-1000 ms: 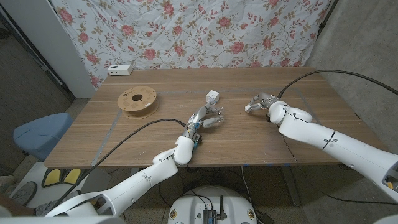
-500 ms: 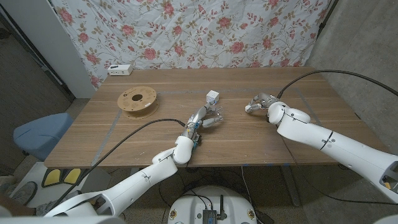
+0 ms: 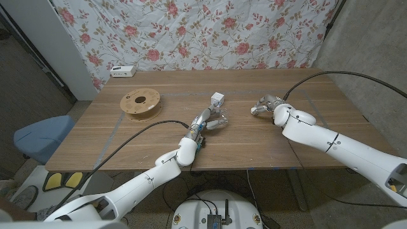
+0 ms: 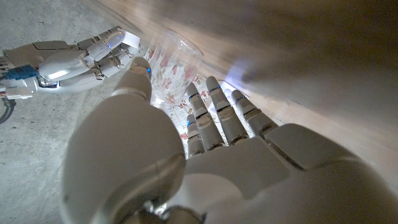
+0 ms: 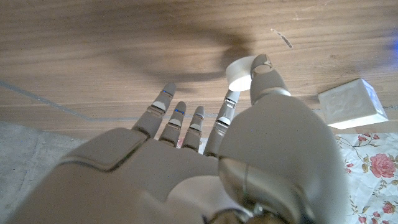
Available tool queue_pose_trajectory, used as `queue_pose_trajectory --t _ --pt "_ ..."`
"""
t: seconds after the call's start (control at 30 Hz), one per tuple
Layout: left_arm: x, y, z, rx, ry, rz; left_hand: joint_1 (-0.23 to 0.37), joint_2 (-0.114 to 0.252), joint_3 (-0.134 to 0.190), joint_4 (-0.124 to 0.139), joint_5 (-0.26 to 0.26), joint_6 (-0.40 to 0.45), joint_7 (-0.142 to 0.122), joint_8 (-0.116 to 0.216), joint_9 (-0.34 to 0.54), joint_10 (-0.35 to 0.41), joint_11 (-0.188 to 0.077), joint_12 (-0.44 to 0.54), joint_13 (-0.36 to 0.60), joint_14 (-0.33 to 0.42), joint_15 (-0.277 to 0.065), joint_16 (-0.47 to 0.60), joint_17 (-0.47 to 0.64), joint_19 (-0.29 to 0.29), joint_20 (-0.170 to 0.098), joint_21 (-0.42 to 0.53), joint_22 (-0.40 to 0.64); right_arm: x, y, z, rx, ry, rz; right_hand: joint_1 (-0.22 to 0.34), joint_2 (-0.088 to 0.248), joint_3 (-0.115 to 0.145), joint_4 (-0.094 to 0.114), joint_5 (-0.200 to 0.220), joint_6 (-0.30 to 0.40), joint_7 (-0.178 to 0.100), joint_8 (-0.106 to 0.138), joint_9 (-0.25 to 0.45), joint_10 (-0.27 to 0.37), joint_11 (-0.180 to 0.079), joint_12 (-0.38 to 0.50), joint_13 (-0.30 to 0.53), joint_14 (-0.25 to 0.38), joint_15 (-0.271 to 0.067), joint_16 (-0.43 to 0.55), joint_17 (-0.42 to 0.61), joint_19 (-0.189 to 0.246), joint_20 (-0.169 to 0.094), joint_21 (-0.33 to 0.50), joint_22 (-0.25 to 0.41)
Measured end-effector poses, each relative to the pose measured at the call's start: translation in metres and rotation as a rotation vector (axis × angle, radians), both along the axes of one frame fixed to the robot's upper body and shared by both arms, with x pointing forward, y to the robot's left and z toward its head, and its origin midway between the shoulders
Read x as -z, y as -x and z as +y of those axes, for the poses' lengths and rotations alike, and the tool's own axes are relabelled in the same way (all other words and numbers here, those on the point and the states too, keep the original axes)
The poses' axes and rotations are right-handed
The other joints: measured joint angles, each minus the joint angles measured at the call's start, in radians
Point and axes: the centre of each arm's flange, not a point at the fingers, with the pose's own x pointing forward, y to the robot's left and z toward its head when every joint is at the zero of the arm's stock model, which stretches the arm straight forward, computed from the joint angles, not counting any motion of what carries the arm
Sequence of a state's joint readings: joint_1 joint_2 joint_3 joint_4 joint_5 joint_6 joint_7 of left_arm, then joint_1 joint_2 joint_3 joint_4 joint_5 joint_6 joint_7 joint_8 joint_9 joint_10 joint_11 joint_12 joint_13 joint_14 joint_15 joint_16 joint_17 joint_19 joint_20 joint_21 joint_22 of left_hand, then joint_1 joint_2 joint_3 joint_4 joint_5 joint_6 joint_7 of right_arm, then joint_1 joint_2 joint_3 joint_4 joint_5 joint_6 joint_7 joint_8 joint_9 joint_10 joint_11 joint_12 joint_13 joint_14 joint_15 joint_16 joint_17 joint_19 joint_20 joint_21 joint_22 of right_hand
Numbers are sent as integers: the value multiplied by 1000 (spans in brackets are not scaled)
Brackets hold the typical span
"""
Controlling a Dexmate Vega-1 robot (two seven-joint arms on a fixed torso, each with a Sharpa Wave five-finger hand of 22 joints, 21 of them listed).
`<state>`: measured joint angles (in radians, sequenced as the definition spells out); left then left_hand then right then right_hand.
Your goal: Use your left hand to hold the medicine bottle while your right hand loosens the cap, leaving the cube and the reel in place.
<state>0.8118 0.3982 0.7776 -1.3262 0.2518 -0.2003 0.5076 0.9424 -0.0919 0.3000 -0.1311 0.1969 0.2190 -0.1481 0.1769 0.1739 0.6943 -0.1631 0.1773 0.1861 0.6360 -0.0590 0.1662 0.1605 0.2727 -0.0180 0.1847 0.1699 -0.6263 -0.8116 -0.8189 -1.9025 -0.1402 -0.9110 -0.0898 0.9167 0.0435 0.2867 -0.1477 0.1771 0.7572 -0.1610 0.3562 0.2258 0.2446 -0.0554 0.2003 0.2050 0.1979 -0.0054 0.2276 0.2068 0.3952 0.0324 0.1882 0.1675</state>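
Observation:
My left hand (image 3: 212,121) is near the table's middle and grips a clear medicine bottle (image 4: 175,60) between thumb and fingers; the bottle's open rim points away from the hand. To its right, apart from the bottle, my right hand (image 3: 264,105) pinches a small white cap (image 5: 239,72) between thumb and a finger just above the wood. The right hand (image 4: 81,55) also appears beyond the bottle in the left wrist view. A white cube (image 3: 217,98) stands just behind my left hand, also seen as the cube (image 5: 348,103). The wooden reel (image 3: 141,103) lies flat at the left.
A white power strip (image 3: 123,71) sits at the table's far left corner. A floral cloth (image 3: 210,32) hangs behind the table (image 3: 276,133). A blue seat (image 3: 38,137) stands off the left side. Black cables run over the table to both arms.

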Motion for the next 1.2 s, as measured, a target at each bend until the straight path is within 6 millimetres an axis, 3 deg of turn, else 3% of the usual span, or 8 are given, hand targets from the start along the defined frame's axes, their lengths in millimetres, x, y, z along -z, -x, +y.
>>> queue_pose_trajectory --t 0.33,0.83,1.2 --pt "-1 -1 2 10 0 12 -24 -24 -29 7 11 -29 -18 0 -2 -62 4 0 0 -67 5 0 0 -26 19 0 0 -1 -2 1 4 4 5 0 0 0 0 0 0 0 0 0 0 0 0 0 0 0 0 0 -5 5 0 0" --pt "-4 5 5 39 7 26 -91 -24 -77 33 26 -76 -30 0 -2 -179 26 -4 0 -181 13 0 0 -75 35 -4 0 5 -3 1 13 3 10 -5 -2 0 0 0 0 0 -1 -1 0 0 0 0 -5 5 0 0 -5 5 0 0" --pt "-7 10 10 65 26 30 -134 -29 -99 52 33 -82 -25 0 -2 -210 35 -4 0 -204 14 0 5 -95 49 -4 0 9 -4 1 21 2 6 -9 -6 0 0 0 -18 -4 -5 1 -3 3 0 0 -5 5 0 0 -5 5 0 0"
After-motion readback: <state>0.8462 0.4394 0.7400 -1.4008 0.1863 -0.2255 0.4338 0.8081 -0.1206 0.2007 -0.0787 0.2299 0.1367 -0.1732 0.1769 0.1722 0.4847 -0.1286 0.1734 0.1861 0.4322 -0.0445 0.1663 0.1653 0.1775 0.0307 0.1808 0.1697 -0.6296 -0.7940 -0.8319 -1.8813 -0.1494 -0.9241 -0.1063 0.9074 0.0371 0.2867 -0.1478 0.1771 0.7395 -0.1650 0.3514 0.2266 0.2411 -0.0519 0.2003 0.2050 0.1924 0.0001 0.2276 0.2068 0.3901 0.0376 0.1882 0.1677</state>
